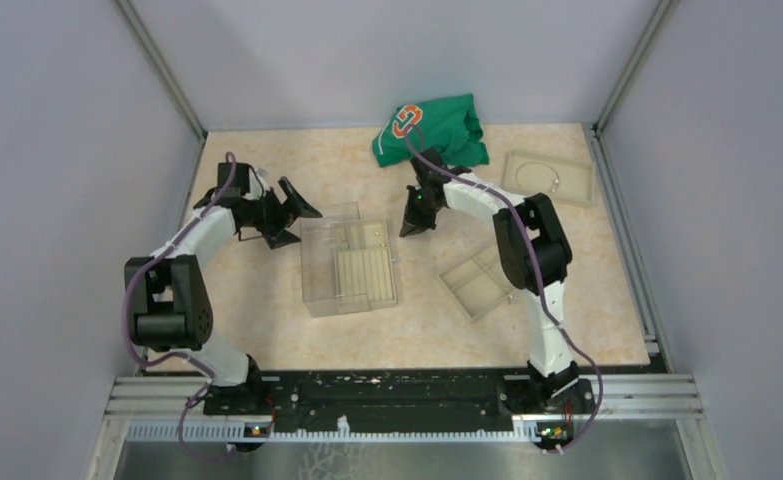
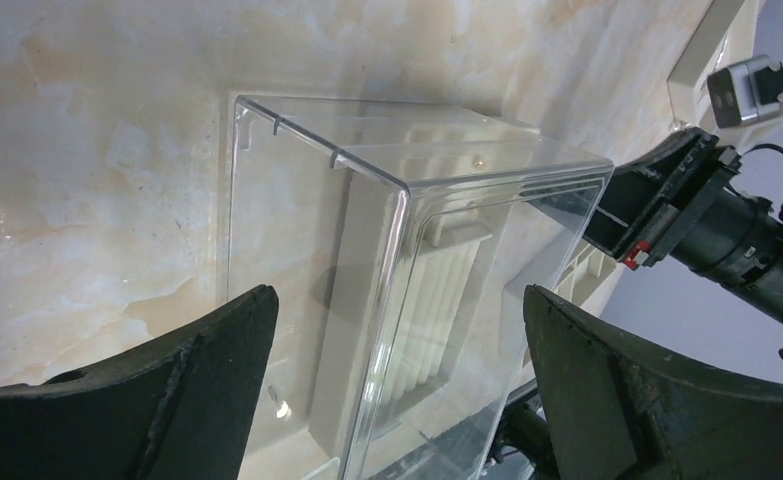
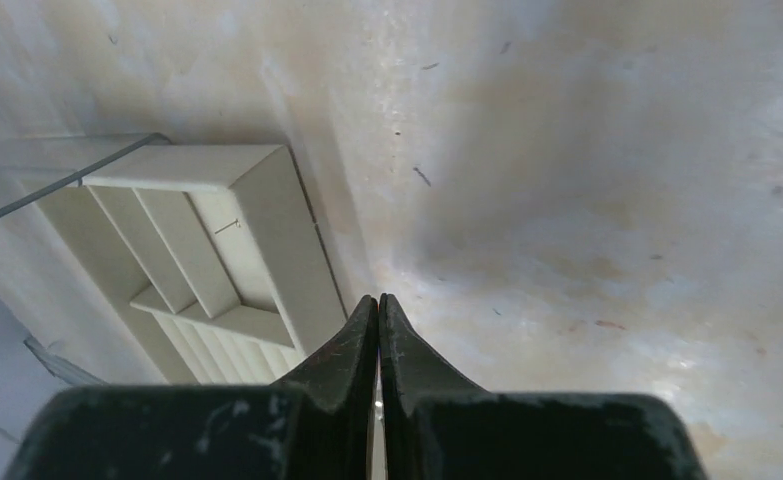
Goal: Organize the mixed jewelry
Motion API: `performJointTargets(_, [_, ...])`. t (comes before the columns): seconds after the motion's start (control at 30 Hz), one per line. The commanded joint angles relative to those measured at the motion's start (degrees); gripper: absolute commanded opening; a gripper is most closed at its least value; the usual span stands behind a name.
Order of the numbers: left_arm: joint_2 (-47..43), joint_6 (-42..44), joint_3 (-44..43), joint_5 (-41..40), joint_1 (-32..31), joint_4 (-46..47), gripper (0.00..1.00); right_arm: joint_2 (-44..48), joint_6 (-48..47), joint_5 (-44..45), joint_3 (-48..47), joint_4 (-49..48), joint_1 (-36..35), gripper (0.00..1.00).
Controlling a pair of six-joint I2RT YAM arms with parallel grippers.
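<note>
A thin silvery wire hoop (image 1: pixel 539 176) lies in a flat beige tray (image 1: pixel 579 188) at the back right. Tiny silvery pieces lie in the ridged beige tray (image 1: pixel 362 280) inside the clear plastic box (image 1: pixel 312 270); one shows in the left wrist view (image 2: pixel 279 408). My left gripper (image 1: pixel 305 227) is open wide and empty at the box's far left corner, its jaws astride the box wall (image 2: pixel 399 300). My right gripper (image 1: pixel 410 230) hangs just right of the box, above the table. It is shut (image 3: pixel 378 300) and empty.
A compartmented beige tray (image 1: pixel 479 283) lies on the table right of the box, under the right arm. A green cloth (image 1: pixel 437 130) lies bunched at the back wall. Grey walls close in the table on three sides.
</note>
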State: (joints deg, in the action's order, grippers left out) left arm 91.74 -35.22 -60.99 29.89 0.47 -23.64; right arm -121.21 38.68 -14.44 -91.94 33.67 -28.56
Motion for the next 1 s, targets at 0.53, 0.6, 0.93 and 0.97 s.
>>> performJointTargets(0.53, [4.19, 0.11, -1.64, 3.55, -7.33, 0.27, 0.98, -5.60, 5.33, -9.98, -9.94, -3.22, -6.46, 0.00])
performJointTargets(0.6, [3.60, -0.18, -1.59, 2.65, -7.33, -0.16, 0.98, -4.09, 4.33, -8.34, -8.59, -2.30, -6.00, 0.00])
performJointTargets(0.93, [1.72, 2.41, -3.84, -0.88, -7.24, -3.88, 0.99, 6.00, -1.15, 2.82, 0.42, 0.95, -1.77, 0.04])
performJointTargets(0.97, [1.45, 2.89, -4.46, -1.86, -7.19, -4.58, 0.99, 8.36, -1.66, 4.16, 1.85, 0.86, -0.98, 0.09])
